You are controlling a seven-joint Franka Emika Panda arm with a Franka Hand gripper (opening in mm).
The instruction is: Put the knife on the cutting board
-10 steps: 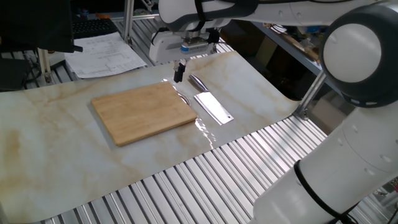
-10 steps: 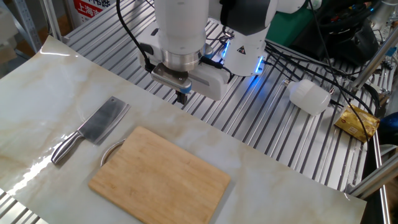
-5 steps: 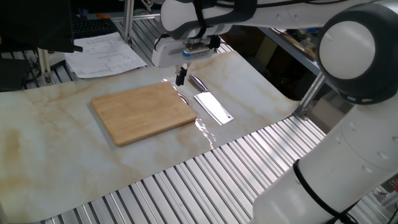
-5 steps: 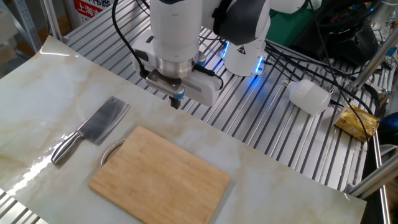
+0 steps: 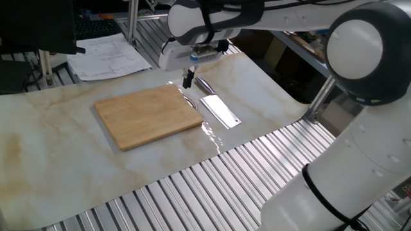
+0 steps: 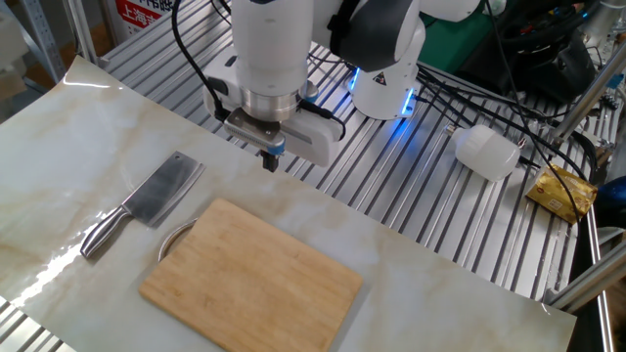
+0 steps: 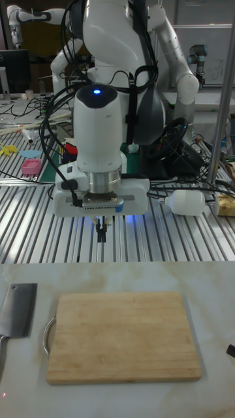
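The knife (image 6: 145,203) lies flat on the desk (image 6: 59,147) just beside the cutting board (image 6: 252,282), handle free for gripping. The fingers (image 6: 271,159) hang empty, pressed together, above the desk, probably heading for it.

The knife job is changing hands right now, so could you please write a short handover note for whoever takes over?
Gripper: holds nothing, fingers close together, raised near the table's far edge, off the board.
Knife: flat on the table beside the cutting board, at the end with the metal handle loop, not on it.
Done: nothing yet.
Left: reach the knife, grasp it, lift, place it on the board.
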